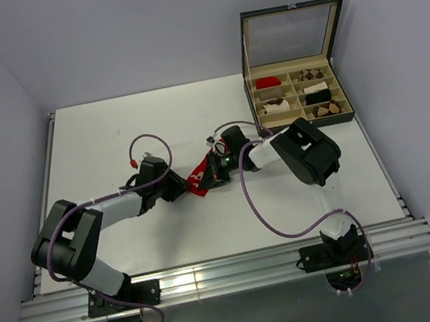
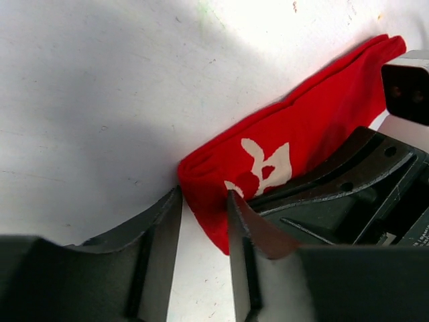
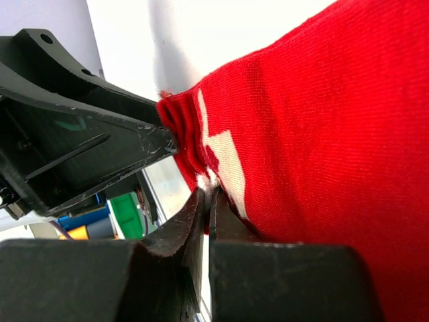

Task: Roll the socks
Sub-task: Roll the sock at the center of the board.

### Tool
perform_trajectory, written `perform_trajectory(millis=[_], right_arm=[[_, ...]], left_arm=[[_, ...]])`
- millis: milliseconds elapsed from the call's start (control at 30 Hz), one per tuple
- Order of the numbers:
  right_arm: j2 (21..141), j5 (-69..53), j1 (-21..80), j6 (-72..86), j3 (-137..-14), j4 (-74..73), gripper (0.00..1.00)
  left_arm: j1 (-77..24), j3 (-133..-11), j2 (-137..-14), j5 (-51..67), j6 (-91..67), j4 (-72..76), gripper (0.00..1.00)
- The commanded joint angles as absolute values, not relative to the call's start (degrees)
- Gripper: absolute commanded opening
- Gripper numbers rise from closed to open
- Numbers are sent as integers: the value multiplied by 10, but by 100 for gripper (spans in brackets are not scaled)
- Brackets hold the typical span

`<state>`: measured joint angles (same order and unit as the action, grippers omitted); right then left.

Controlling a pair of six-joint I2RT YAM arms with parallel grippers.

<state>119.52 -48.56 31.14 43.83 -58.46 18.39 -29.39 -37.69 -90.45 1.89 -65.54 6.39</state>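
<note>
A red sock (image 1: 200, 178) with white marks lies flat at the middle of the table, between my two grippers. In the left wrist view the marked end of the sock (image 2: 295, 144) sits between the tips of my left gripper (image 2: 204, 194). Its jaws stand apart, one finger at each side of that end, with bare table showing between them lower down. My right gripper (image 3: 206, 194) is shut on a pinch of the sock (image 3: 322, 134) at its edge, by the white mark. The two grippers (image 1: 179, 185) (image 1: 215, 169) nearly touch each other.
An open compartment box (image 1: 347, 92) stands at the back right with its lid (image 1: 290, 31) raised. It holds several rolled bundles, one of them red (image 1: 268, 82). Purple cables loop over both arms. The table ends at a metal rail along the near edge.
</note>
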Motion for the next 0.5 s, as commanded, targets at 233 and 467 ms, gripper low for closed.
perform_trajectory(millis=[233, 467], right_arm=[[1179, -434, 319, 382, -574, 132, 9], [1039, -254, 372, 220, -577, 40, 41]], left_arm=[[-291, -388, -940, 3, -647, 14, 24], [-291, -443, -959, 3, -598, -64, 20]])
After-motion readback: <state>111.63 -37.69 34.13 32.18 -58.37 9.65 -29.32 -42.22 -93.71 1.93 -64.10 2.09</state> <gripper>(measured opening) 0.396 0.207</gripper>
